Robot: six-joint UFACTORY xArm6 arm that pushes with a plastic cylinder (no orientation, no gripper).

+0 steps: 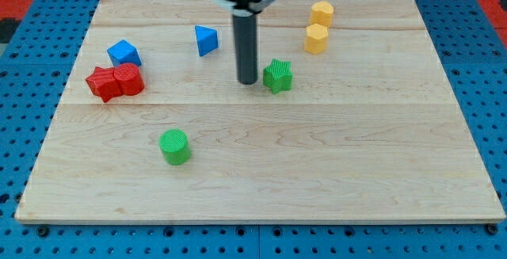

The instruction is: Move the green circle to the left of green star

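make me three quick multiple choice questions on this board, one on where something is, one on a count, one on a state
1. Where is my tip relative to the green star?
A. just to the view's left of it
B. far below it
C. to the view's right of it

2. How many yellow blocks are on the board?
A. one
B. two
C. four

3. How do the two red blocks lie?
A. far apart
B. stacked
C. side by side, touching

Answers:
1 A, the rod ends right beside the star's left edge.
2 B, one yellow block sits above the other yellow block at the view's top right.
3 C, the red star-like block and the red round block press together at the view's left.
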